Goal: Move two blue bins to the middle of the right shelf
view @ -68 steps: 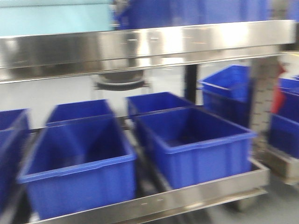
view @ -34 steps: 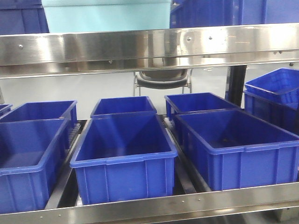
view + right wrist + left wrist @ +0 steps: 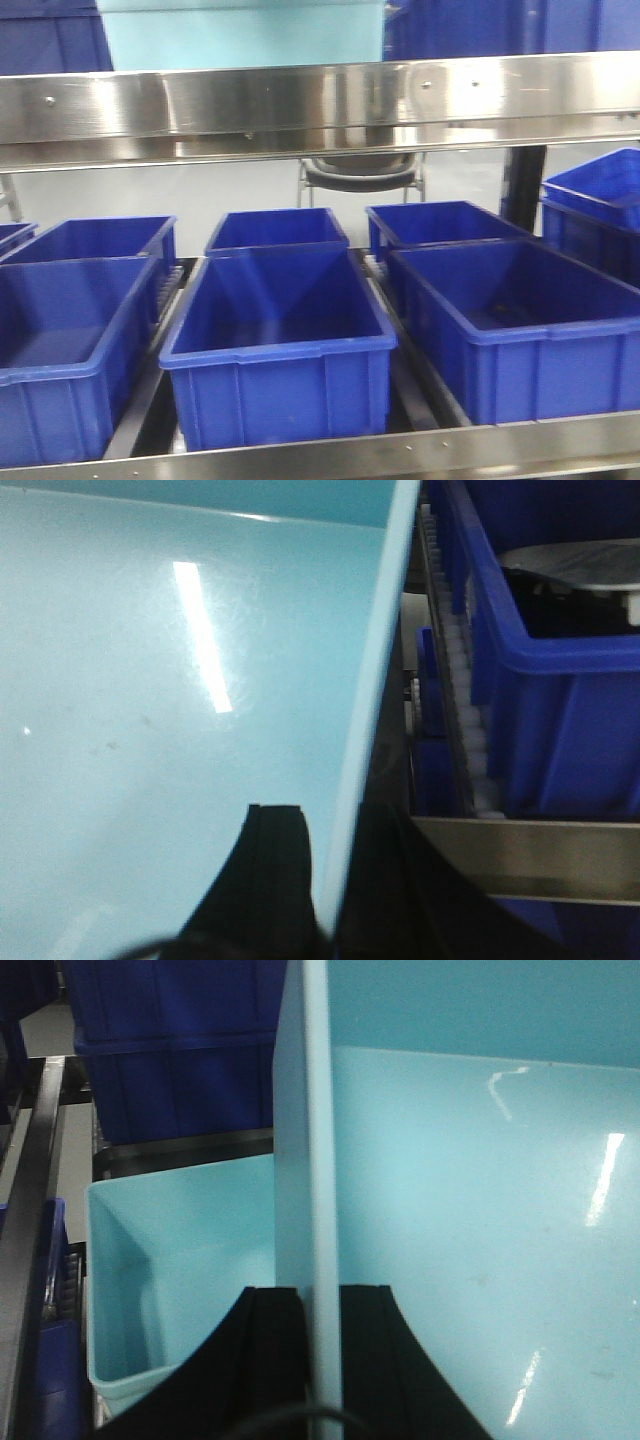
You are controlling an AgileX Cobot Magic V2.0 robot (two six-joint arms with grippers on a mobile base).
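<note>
Bin (image 3: 480, 1210) of pale blue has 1 wall clamped in left gripper (image 3: 318, 1300), another in right gripper (image 3: 335, 830).

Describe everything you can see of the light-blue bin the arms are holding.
The light-blue bin looks like glossy, smooth plastic. It is open-topped with thin straight walls, and the visible interior is empty apart from faint scuffs and light reflections. The left gripper clamps one side wall and the right gripper the opposite one, with fingers inside and outside each. In the front view another light-blue bin shows above the steel shelf rail.
</note>
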